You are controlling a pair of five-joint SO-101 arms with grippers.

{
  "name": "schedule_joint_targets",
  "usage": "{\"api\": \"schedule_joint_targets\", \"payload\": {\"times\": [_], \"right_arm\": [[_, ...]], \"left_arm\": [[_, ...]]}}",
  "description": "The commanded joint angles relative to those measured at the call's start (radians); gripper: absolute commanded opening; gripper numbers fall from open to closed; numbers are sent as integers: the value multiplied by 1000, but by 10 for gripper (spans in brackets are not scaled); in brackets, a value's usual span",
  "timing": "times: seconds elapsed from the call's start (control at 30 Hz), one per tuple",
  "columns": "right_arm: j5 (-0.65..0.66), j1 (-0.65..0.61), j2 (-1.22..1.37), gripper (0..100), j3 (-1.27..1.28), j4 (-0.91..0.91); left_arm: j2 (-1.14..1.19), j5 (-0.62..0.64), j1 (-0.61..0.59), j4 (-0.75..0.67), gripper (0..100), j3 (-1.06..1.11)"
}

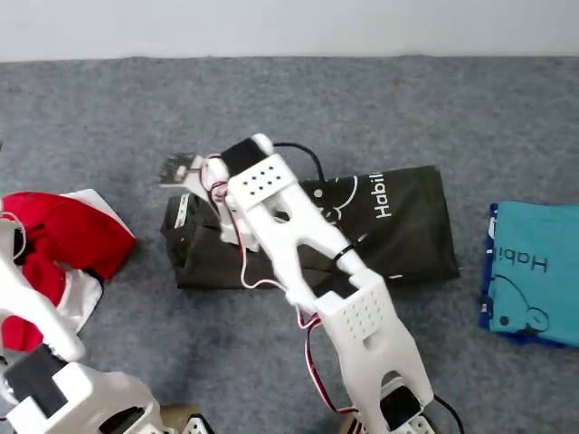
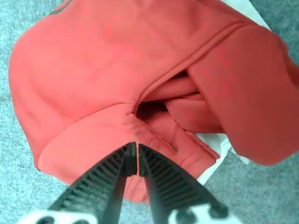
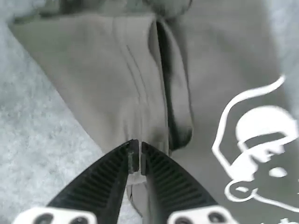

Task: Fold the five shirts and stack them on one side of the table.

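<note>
Left tool (image 2: 137,156): jaws closed to a hairline slit, tips low over the red shirt (image 2: 93,70). Cannot tell if any cloth is caught between them. The red shirt lies crumpled, only slightly apart from the dark shirt (image 1: 407,226) on its left-arm side, on top of a white shirt (image 1: 83,294), also unfolded. Right tool (image 3: 135,154): jaws likewise nearly together, tips at a doubled-over edge at the dark shirt's end nearest the red shirt. Cannot confirm a pinch. The dark shirt sits mid-surface as a rough rectangle, print up. Judged partly folded, with at least one fold left. On the dark shirt's other side, apart from it, a teal shirt (image 1: 538,271) lies folded with a blue layer (image 1: 488,307) showing under it; likely the stack begun. Judgement: two done, one in hand, two untouched. Unclear: the teal shirt is cut by the frame edge, the blue item is mostly covered, and the right arm hides the dark shirt's middle. Grey surface (image 1: 407,108) beyond.
</note>
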Motion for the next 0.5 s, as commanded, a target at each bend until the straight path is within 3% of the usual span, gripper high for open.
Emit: {"api": "schedule_joint_targets", "payload": {"times": [0.0,0.2,0.33,0.47], "right_arm": [[-9,73,5,9,61,1],[-8,101,56,9,49,-70],[-12,91,36,9,-58,38],[-84,160,-45,9,-72,45]], "left_arm": [[-52,-8,0,0,15,-4],[-52,-6,0,0,15,-4],[-54,-6,2,46,15,-16],[-54,-6,2,110,15,-54]]}}
